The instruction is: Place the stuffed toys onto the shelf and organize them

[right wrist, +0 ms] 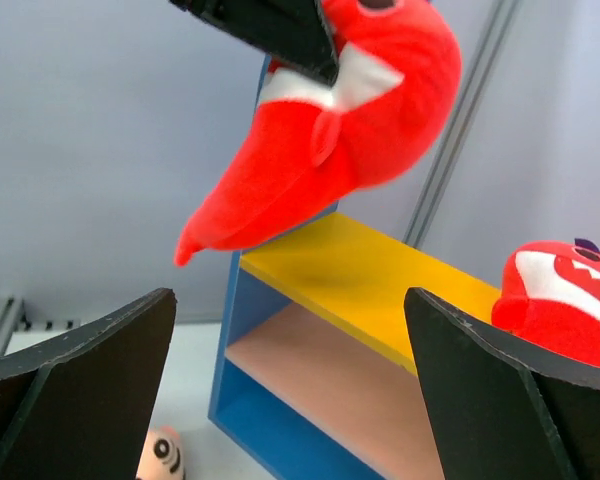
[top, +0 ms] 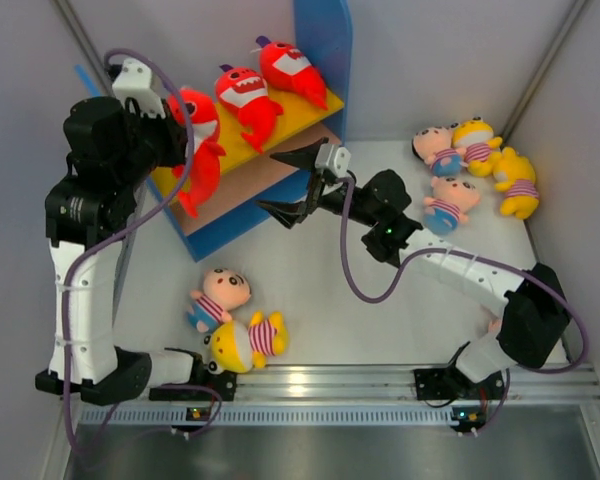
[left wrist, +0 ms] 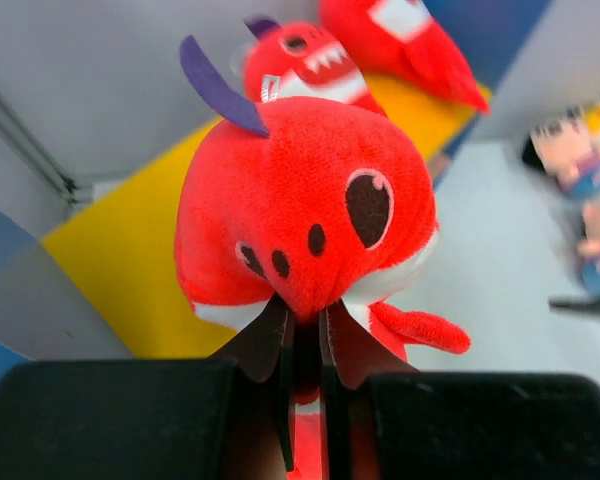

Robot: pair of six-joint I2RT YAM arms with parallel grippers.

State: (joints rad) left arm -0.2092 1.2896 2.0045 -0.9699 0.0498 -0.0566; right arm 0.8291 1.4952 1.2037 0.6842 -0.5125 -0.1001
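The table is a pale, matte grey-white surface enclosed by plain light-grey walls, with slim metal posts running up the far corners and a ribbed metal rail along the near edge. The shelf stands at the back left, its yellow top board above the pinkish lower board.

The left gripper is clenched on a red shark, holding it in the air at the left end of the shelf, tail hanging down. Two more sharks lie on the yellow board. The right gripper hovers in front of the shelf, jaws spread wide and holding nothing.

A pink-faced doll and a yellow doll lie touching near the left arm's base. Four other dolls cluster at the far right.
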